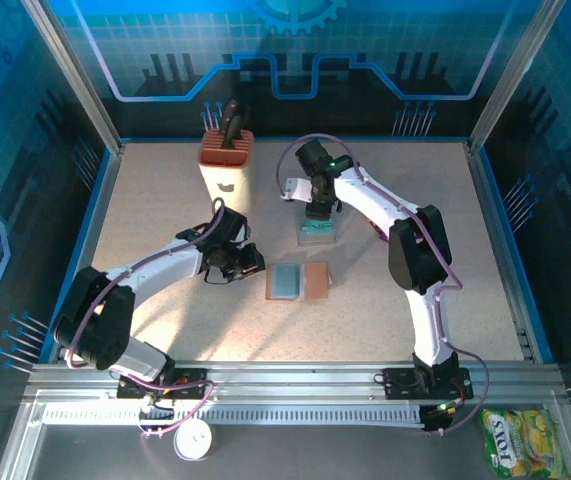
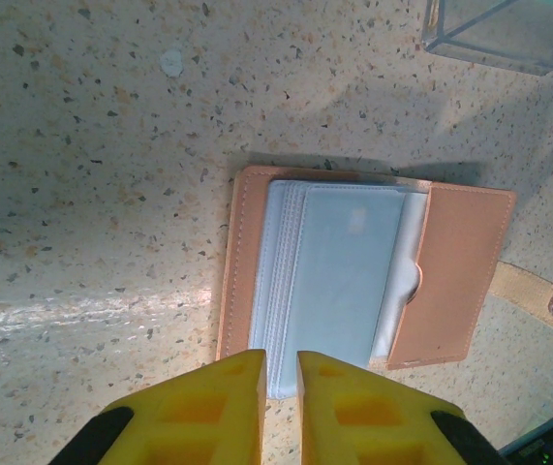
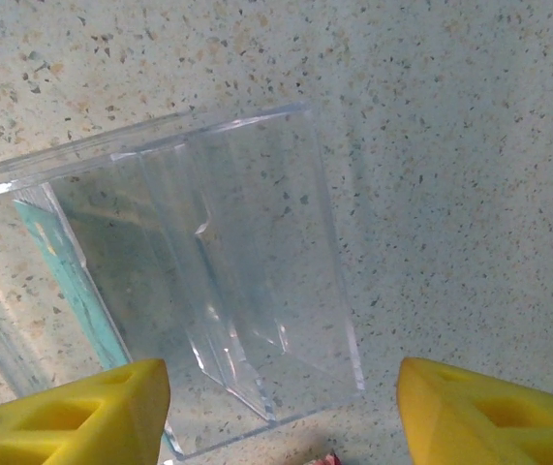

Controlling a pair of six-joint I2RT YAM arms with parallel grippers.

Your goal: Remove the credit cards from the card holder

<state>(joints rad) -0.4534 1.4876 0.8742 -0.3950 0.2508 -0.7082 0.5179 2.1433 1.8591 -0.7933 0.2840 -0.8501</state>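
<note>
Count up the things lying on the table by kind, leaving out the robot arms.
card holder: 1
clear plastic tray: 1
teal card, seen at the tray's edge: 1
beige utensil holder with dark handles: 1
small red-purple item under the right arm: 1
Total: 5

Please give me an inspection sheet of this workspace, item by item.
surface: speckled table, no spills seen
job's things: card holder lies open; one teal card stands in the clear tray
clutter: tool block at the back; snack packet off the table
grippers: left gripper nearly shut at the holder's edge; right gripper open above the tray
cables: purple cable loops by the right arm
surroundings: blue panels
</note>
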